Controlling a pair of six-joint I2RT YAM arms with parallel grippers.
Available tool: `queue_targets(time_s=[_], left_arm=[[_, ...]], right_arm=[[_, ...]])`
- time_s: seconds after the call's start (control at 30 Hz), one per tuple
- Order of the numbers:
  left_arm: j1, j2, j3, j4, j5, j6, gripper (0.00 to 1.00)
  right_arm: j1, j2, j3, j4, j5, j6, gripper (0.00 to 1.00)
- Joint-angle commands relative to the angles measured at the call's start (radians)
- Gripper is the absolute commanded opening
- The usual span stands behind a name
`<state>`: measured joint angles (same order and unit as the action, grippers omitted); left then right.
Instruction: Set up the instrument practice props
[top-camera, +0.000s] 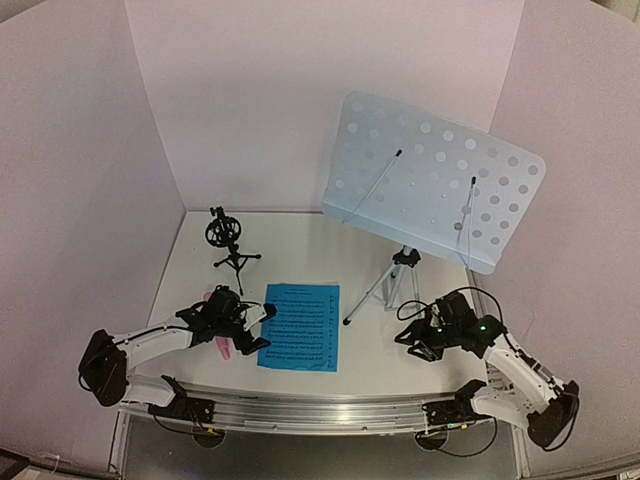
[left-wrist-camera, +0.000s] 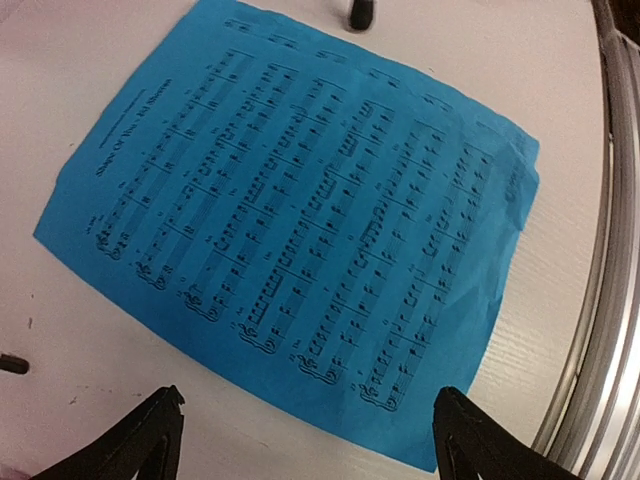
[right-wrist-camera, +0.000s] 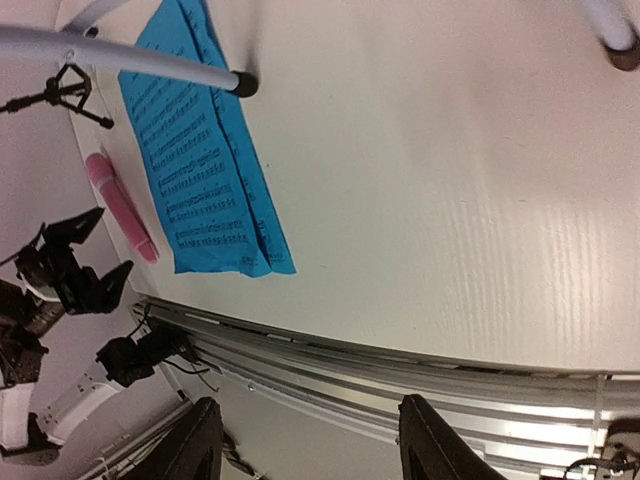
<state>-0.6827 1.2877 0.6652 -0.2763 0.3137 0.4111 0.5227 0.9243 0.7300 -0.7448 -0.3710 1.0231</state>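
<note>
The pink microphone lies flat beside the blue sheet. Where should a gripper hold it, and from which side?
Grip the pink microphone across its middle, coming straight down from above. It is a slim stick lying flat, parallel to the blue sheet with a gap between them, so the fingers can probably fit along both long sides.

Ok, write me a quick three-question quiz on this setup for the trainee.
1. True or false: the blue sheet music rests on the music stand desk.
2. What lies on the table left of the sheet? A) pink microphone B) drumstick C) tuner
3. Is the left gripper or right gripper holding anything?
Key: 1 false, it lies flat on the table; 2 A; 3 no, both open and empty.
</note>
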Motion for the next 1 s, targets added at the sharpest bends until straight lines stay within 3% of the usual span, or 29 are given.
queue_targets(time_s=[0.0,0.17,0.3,0.4,0.53,0.7,0.97], left_arm=[[0.023,-0.020,0.057,0.089,-0.119,-0.295,0.87],[0.028,-0.020,0.078,0.104,-0.124,-0.584,0.82],[0.029,-0.026,0.027,0.157,-0.234,-0.697,0.79],[0.031,-0.021,-0.019,0.216,-0.210,-0.741,0.77],[0.031,-0.009,-0.045,0.217,-0.239,-0.801,0.73],[0.031,-0.004,-0.071,0.211,-0.221,-0.840,0.74],[0.033,0.061,-0.101,0.272,-0.164,-0.892,0.77]], right_arm=[[0.151,0.105,-0.042,0.323,0.024,0.025,0.58],[0.321,0.252,0.003,0.425,0.135,0.000,0.58],[0.459,0.409,0.063,0.575,0.258,-0.019,0.58],[0.496,0.577,0.173,0.630,0.309,-0.041,0.58],[0.505,0.786,0.373,0.555,0.357,-0.116,0.58],[0.504,0.924,0.548,0.395,0.548,-0.124,0.59],[0.485,1.087,0.668,0.367,0.569,-0.147,0.61]])
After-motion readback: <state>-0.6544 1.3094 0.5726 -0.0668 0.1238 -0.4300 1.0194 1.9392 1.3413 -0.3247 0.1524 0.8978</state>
